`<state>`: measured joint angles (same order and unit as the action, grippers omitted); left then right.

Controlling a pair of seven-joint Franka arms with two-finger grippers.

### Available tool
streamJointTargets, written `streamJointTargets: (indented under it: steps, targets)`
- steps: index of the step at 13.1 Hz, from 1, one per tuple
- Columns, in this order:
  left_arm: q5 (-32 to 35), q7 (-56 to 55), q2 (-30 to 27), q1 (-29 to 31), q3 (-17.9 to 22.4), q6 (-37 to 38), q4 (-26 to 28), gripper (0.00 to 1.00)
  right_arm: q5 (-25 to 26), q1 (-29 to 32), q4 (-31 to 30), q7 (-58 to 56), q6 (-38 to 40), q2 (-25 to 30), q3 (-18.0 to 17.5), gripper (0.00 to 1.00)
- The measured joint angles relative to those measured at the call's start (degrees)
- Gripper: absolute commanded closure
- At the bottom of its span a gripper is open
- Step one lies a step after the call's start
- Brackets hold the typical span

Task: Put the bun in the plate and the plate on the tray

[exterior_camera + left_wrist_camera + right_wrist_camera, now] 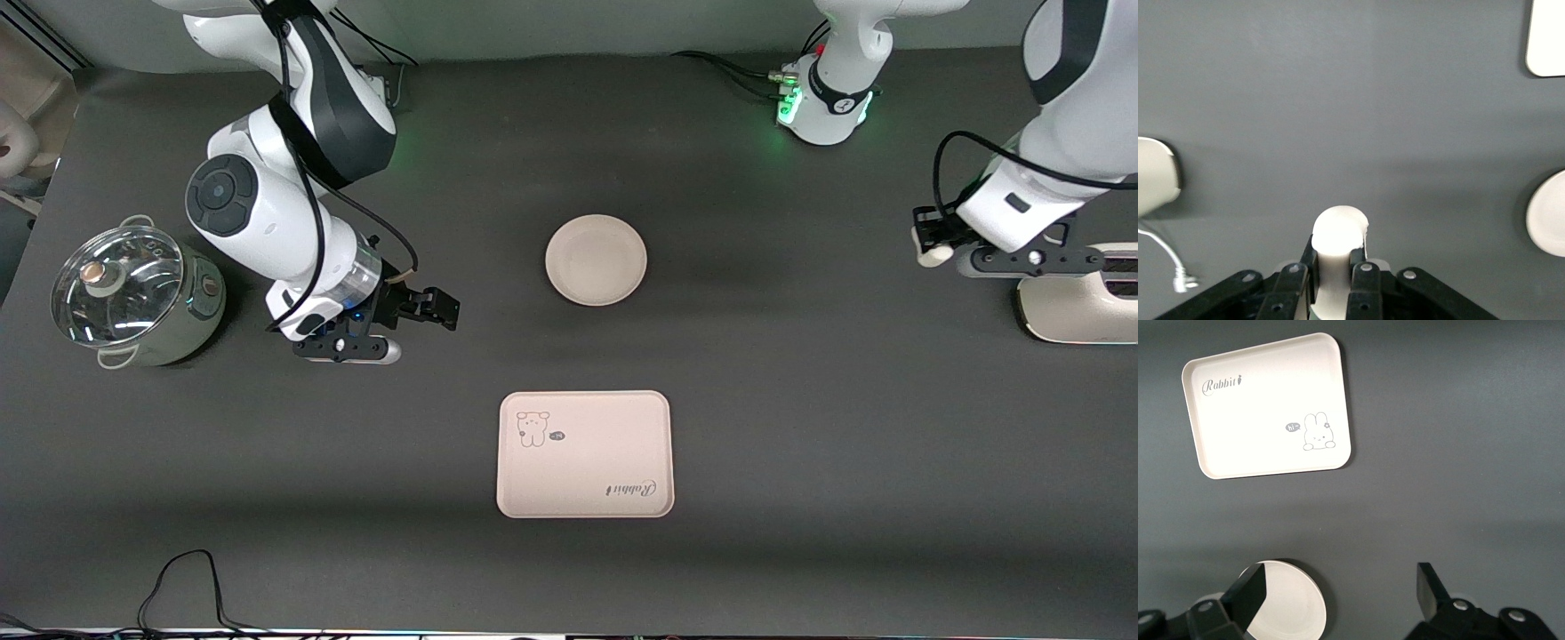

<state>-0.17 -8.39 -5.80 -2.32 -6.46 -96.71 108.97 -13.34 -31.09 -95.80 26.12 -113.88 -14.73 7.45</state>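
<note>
Bun (1338,230) is sitting pinched in the left gripper (1337,263) above bare surface (800,400) at the left arm's end. Right gripper (1338,600) is hanging spread wide, waiting beside the plate (596,260), with the tray (584,454) lying nearer the front camera.

Plate (596,260): lay on the table (800,400) near its middle, farther from the front camera than the tray.
Tray (584,454): lay flat on the table, nearer to the front camera than the plate, well apart from it.
Bun (933,256): was clamped in the left gripper (930,242), up over the left arm's end of the table, beside the toaster.
Toaster (1080,307): stood at the left arm's end of the table.
Pot (133,298): stood at the right arm's end, its lid (116,284) on it.
Right gripper (442,309): hung with fingers apart between the pot and the plate.
</note>
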Motion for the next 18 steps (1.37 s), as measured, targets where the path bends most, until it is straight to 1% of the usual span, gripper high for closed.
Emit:
streamJointTargets:
  steps: [2, 4, 6, 8, 12, 14, 17, 18]
  targets:
    - [-1.14, -8.77, 1.25, -3.31, -2.89, -0.89, -0.01, 0.79, 0.00, -0.01, 0.00, 0.00, 0.00, 0.00, 0.02, 0.00]
    - [-2.09, -20.32, 3.60, -7.59, -6.72, -4.02, 0.00, 0.78, 0.00, -0.02, 0.01, 0.00, 0.03, 0.00, 0.08, 0.00]
    - [-2.24, -31.69, 7.47, -12.21, -10.79, -8.63, -0.06, 0.77, 0.00, -0.05, -0.03, 0.00, 0.10, 0.00, 0.12, 0.00]
    - [-2.23, -38.45, 12.34, -16.64, -13.42, -11.69, -0.62, 0.77, 0.00, -0.19, -0.22, 0.00, 0.15, 0.00, 0.09, 0.00]
    - [-2.12, -48.39, 22.05, -24.64, -14.01, -20.28, -1.64, 0.77, 0.00, -1.84, -0.33, 0.01, 0.18, -0.34, 0.08, 0.00]
    - [-1.63, -53.07, 26.13, -27.05, -14.00, -25.61, -1.67, 0.76, 0.00, -2.85, -0.48, 0.02, 0.17, -1.26, 0.07, 0.00]
    - [3.29, -59.15, 32.37, -29.20, -13.98, -31.49, -1.77, 0.75, 0.00, -3.64, -0.57, 0.02, 0.10, -2.65, 0.08, 0.00]
    - [4.71, -60.64, 34.25, -29.64, -13.98, -32.57, -1.83, 0.72, 0.00, -3.64, -0.70, 0.02, 0.10, -2.79, 0.14, 0.00]
